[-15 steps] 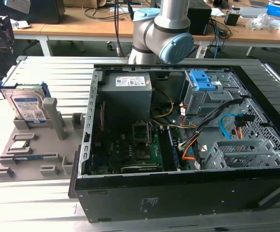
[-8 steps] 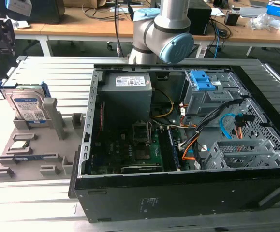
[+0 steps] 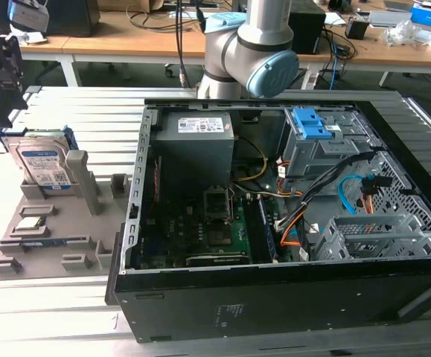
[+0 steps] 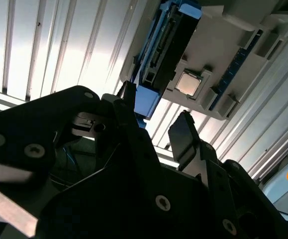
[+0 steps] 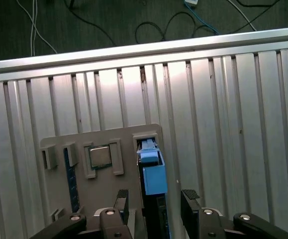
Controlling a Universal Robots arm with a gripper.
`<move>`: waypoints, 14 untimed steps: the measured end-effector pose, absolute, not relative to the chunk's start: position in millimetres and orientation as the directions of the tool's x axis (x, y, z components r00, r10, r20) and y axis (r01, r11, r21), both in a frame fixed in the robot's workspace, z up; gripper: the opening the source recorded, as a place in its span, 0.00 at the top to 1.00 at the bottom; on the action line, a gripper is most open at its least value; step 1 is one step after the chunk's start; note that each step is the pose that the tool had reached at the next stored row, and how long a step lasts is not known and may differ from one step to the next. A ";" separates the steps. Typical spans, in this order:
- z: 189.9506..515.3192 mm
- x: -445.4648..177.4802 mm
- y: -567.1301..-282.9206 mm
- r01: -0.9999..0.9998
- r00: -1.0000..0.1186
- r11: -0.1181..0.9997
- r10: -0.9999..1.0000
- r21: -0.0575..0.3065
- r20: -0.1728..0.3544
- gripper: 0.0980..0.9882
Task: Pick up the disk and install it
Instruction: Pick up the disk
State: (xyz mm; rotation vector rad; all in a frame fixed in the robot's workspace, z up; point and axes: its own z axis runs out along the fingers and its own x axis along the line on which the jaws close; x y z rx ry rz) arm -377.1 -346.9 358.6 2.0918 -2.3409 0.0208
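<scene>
ribbed aluminium table carries a grey holder tray, with an open computer case just beside the tray. the disk stands on edge in a slot of the tray, next to an upright tray post. a processor chip and a memory stick lie in neighbouring tray pockets. above the tray the gripper hangs with fingers spread, one on either side of the disk's blue frame, gripping nothing.

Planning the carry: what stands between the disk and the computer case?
In the exterior view, a grey upright holder post stands between the blue-framed silver disk and the open black computer case.
</scene>
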 end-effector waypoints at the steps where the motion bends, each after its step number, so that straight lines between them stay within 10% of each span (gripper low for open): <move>1: 354.1 -377.1 -347.6 -0.994 -0.111 0.111 -0.994 -0.008 0.011 0.50; 14: 322.1 -375.9 -347.6 -0.998 -0.059 0.058 -0.998 -0.009 0.021 0.50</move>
